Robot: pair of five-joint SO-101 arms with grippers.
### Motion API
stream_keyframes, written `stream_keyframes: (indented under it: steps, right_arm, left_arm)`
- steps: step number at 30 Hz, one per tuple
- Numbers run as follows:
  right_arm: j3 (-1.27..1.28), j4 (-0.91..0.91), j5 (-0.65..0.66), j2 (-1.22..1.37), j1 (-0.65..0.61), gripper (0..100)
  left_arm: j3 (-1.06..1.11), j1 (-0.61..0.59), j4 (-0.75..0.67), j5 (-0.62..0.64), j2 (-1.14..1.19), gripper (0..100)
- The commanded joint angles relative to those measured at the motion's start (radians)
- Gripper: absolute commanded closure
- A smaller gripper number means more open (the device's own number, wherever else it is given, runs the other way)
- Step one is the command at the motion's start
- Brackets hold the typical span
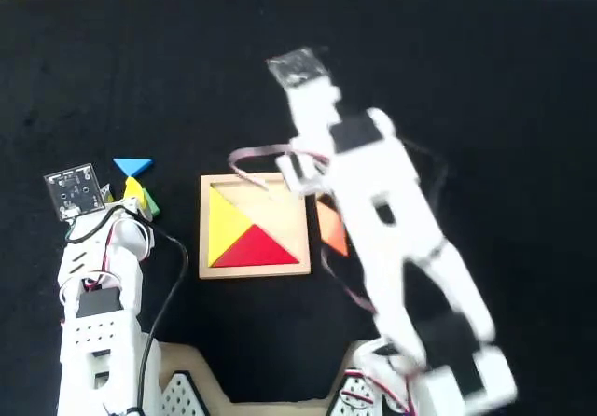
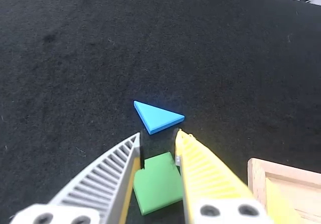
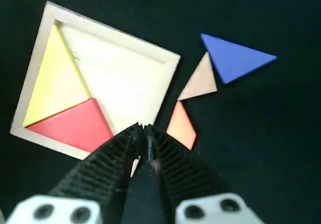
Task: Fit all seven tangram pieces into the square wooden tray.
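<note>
Your square wooden tray (image 1: 254,271) (image 3: 113,31) lies about the middle of the black worktop (image 1: 485,80), a little toward the near edge where the arms stand; two pieces lie in it, a yellow triangle (image 1: 224,225) (image 3: 52,81) along the side facing the left edge and a red triangle (image 1: 256,248) (image 3: 70,126) along the near side, meeting along one slanted edge; the rest of the tray floor is bare wood. Just off the tray's right side lies an orange parallelogram (image 1: 331,228) (image 3: 181,126); beside it a tan triangle (image 3: 202,81), and touching that one's tip a dark blue triangle (image 3: 235,58). Your right tool (image 3: 143,128) hangs over the tray's rim near the orange piece, its fingertips pressed together. Toward the left edge, your left tool (image 2: 158,133) (image 1: 135,197) stands spread about as wide as the green square (image 2: 158,184) (image 1: 151,206) lying flat below its fingers; you cannot tell whether they touch it. A light blue triangle (image 2: 158,117) (image 1: 132,165) lies just beyond the fingertips, apart from the green square; a corner of the tray (image 2: 258,171) shows to one side.
</note>
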Motion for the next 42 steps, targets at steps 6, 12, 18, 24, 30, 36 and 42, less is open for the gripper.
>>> stream_keyframes:
  steps: [6, 12, 18, 24, 30, 36, 42]
  right_arm:
    - [0.355, -0.250, 0.031, -0.177, 0.068, 98.2]
    - [0.354, -0.255, -0.057, -0.022, 0.114, 85.8]
    - [0.259, -0.253, -0.209, 0.140, 0.109, 77.3]
    - [0.166, -0.253, -0.275, 0.274, 0.055, 77.3]
    - [0.094, -0.247, -0.278, 0.338, 0.044, 77.3]
    - [0.114, -0.253, -0.270, 0.341, 0.049, 82.8]
    - [0.154, -0.275, -0.224, 0.343, 0.049, 83.8]
  left_arm:
    - [-0.027, 0.013, -0.021, -0.011, -0.014, 88]
    - [-0.025, 0.013, -0.023, -0.011, -0.012, 88]
    - [-0.025, 0.015, -0.025, -0.011, -0.009, 88]
    - [-0.025, 0.015, -0.025, -0.011, -0.009, 88]
    - [-0.025, 0.015, -0.025, -0.011, -0.009, 88]
    - [-0.025, 0.015, -0.025, -0.011, -0.011, 88]
    - [-0.025, 0.015, -0.025, -0.011, -0.011, 88]
